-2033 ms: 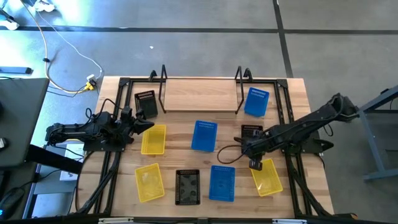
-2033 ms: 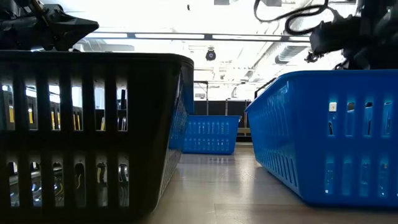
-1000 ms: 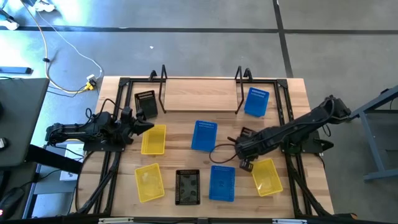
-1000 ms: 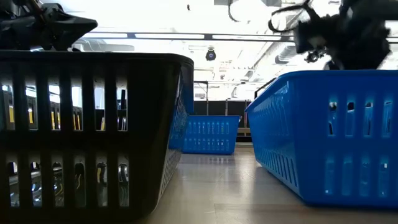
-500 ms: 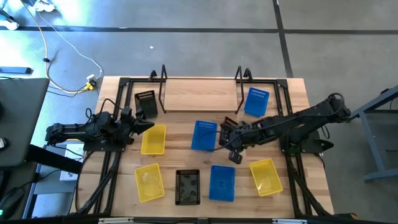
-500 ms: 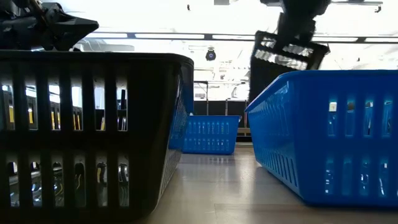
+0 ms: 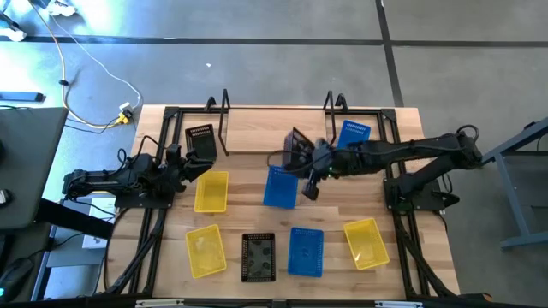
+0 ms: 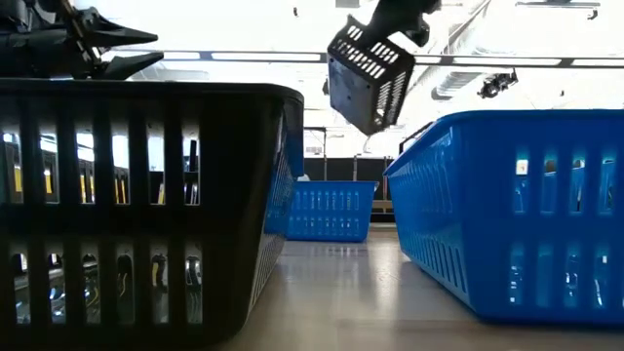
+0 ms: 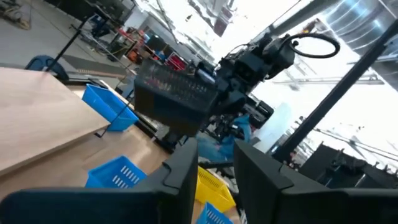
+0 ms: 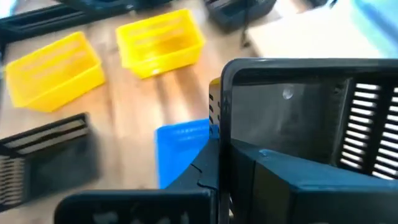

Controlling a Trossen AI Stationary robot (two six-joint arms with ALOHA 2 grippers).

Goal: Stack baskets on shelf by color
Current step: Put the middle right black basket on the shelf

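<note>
My right gripper (image 7: pixel 312 159) is shut on a black basket (image 7: pixel 299 147), held in the air over the table's middle, just near of the light-wood shelf (image 7: pixel 278 133). The low view shows that basket (image 8: pixel 368 70) high and tilted. A blue basket (image 7: pixel 280 187) rests on the table below it. My left gripper (image 7: pixel 199 170) is open at the table's left, above a yellow basket (image 7: pixel 211 192); in its wrist view its fingers (image 9: pixel 186 171) point at the carried basket (image 9: pixel 174 102). My right gripper pinches one wall of the black basket at its rim (image 10: pixel 225 109), with one finger inside the basket and one outside, as far as the wrist view shows. The basket is lifted clear of the table and hangs tilted, its open side (image 10: pixel 311 124) turned toward the wrist.
On the table lie another black basket (image 7: pixel 199 141) left of the shelf, a blue one (image 7: pixel 353 139) right of it, and a near row: yellow (image 7: pixel 205 251), black (image 7: pixel 259 257), blue (image 7: pixel 306 251), yellow (image 7: pixel 368 242). Black wire frames (image 7: pixel 224 111) end the shelf.
My right gripper has carried the black basket up off the table's right-middle, then toward the left and far edge, to the shelf's near side. The basket has risen clear and tipped over as it went. My left arm has kept still.
</note>
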